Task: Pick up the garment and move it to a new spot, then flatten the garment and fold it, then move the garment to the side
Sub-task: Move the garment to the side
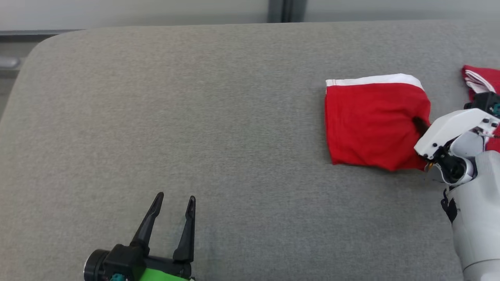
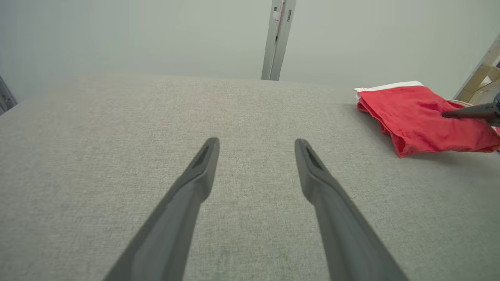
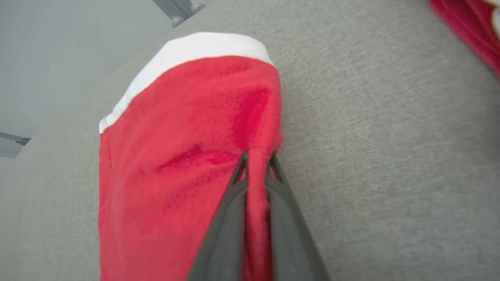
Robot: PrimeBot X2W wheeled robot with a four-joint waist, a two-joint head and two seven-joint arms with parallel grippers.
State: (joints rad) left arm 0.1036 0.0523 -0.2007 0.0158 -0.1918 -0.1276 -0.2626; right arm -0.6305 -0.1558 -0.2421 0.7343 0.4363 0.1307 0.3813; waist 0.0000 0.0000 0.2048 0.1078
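A: Bright, even, diffuse light across the matte grey fabric-covered counter (image 1: 195,117).
B: Shadows?
A: One soft, faint one under the near edge of the folded red cloth garment with a white band (image 2: 414,117).
B: Focus?
A: Head view sharp. At that garment, the right tool (image 3: 256,157) goes soft and smeared towards the frame's bottom.

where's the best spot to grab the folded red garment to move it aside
Probably its right edge, coming in low from the right, as the right gripper does. The red garment lies flat and folded, so only a pinched-up ridge of cloth at that near edge offers a grip.
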